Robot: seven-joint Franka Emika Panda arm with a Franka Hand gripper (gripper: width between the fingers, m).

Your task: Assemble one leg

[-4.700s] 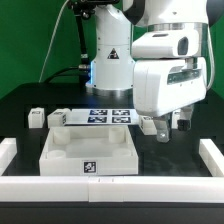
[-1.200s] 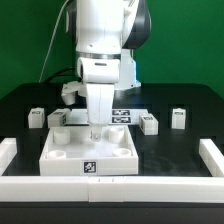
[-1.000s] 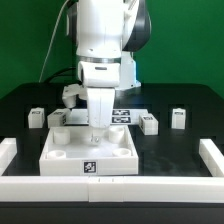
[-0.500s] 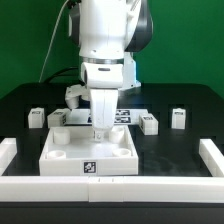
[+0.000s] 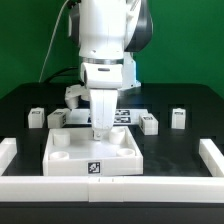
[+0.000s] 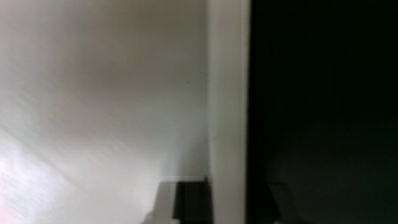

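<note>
The large white tray-like part point(image 5: 62, 158) lies at the front middle of the black table. My gripper point(image 5: 100, 127) points straight down and is shut on the middle of its far wall. In the wrist view the tray's white surface point(image 6: 107, 100) fills one side, and its wall rim runs between my fingers point(image 6: 230, 206); one dark fingertip point(image 6: 189, 204) shows. Several legs, small white blocks, stand loose on the table: two at the exterior view's left point(image 5: 36, 117) point(image 5: 57, 118) and two at its right point(image 5: 149, 123) point(image 5: 179, 117). None is held.
The marker board point(image 5: 124, 115) lies behind the tray, partly hidden by my arm. Low white rails border the table at the exterior view's left point(image 5: 8, 152), front point(image 5: 110, 185) and right point(image 5: 212, 155). The robot base stands at the back.
Since 4.7 s ago my arm has swung from the exterior view's right to the tray's far wall. In the last half second the tray has shifted slightly to the exterior view's right.
</note>
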